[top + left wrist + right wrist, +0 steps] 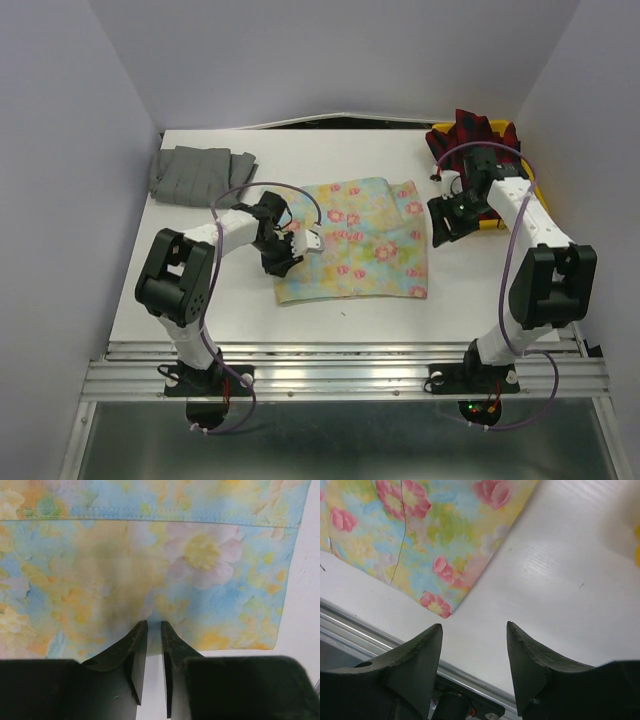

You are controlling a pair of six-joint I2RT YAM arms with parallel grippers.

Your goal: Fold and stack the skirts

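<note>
Sitting in the yellow tray (510, 128) at the table's (200, 290) far right corner is the plaid skirt (468, 130), a rumpled red-and-dark heap that spills over the tray's far rim. Part of the tray is hidden behind the right arm, so I cannot tell whether anything else is in it.

The floral skirt (360, 245) lies spread in the middle of the table, mostly flat, pink blooms on yellow and blue. A strip along its far right edge is turned over on itself. Its left edge lies flat under the left gripper (305, 243), which is not holding it. In the left wrist view the two dark fingers (137, 645) stand almost together, just over the cloth's edge, and the fabric (150, 555) there looks paler and washed out, with a stitched hem line running across the top.

The right gripper (440, 228) hangs just beside the skirt's right edge, near the tray. Its jaws are spread wide over bare table, holding nothing.

The grey skirt (200, 172) lies bunched in pleats at the far left corner, well apart from both arms.
</note>
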